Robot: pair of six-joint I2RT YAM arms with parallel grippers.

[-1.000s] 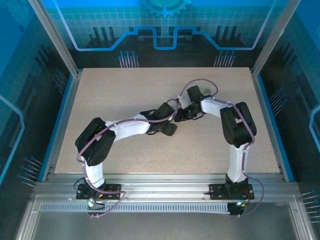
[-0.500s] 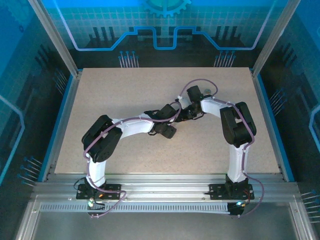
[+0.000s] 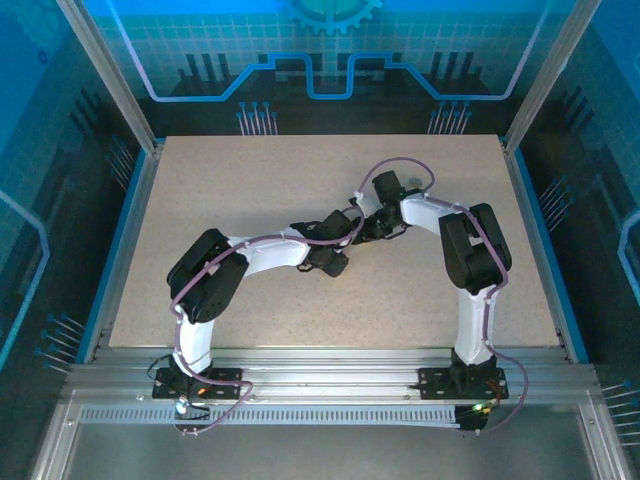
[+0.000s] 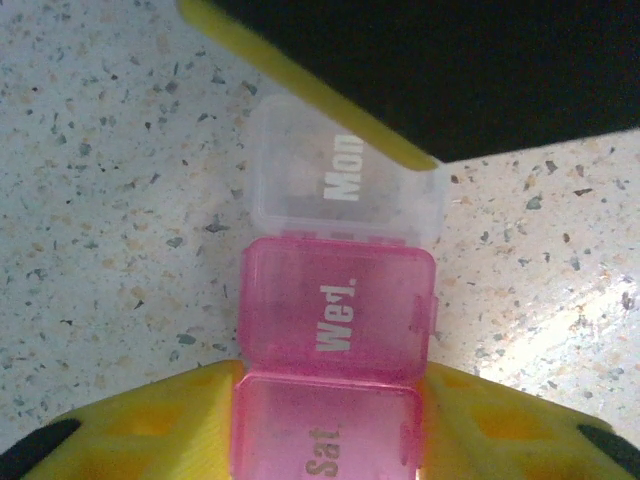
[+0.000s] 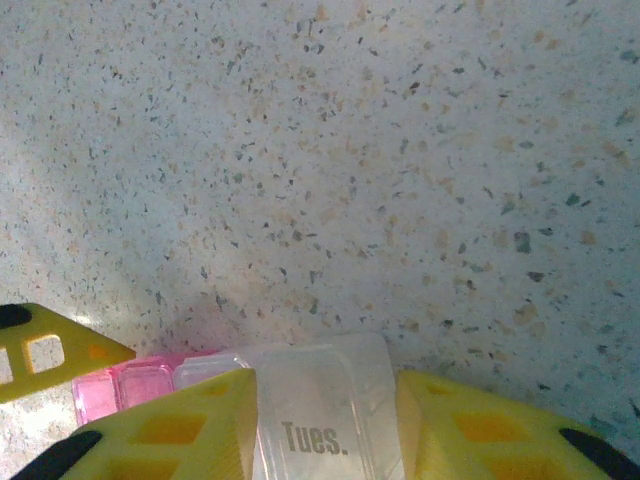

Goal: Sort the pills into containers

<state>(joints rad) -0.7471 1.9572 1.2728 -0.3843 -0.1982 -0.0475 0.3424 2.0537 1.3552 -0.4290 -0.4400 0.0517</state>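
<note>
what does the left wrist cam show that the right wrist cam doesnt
Left wrist, not right wrist: readable labels on the clear Mon compartment, the pink Wed. compartment and the pink Sat. compartment, the last between the jaws of the left gripper. Right wrist, not left wrist: the clear Tues. compartment, between the jaws of the right gripper. Both: the speckled table, pink and clear compartments, and a yellow jaw of the other arm at the edge.

You're looking at a robotics lab test cell: aluminium frame posts (image 3: pixel 105 75) box in a speckled bench (image 3: pixel 250 180), with blue panels (image 3: pixel 200 40) printed with circuit-and-gear graphics behind and to the sides. The cabled left arm (image 3: pixel 262 255) and right arm (image 3: pixel 470 255) are bolted to a metal rail (image 3: pixel 330 380) at the near edge.
</note>
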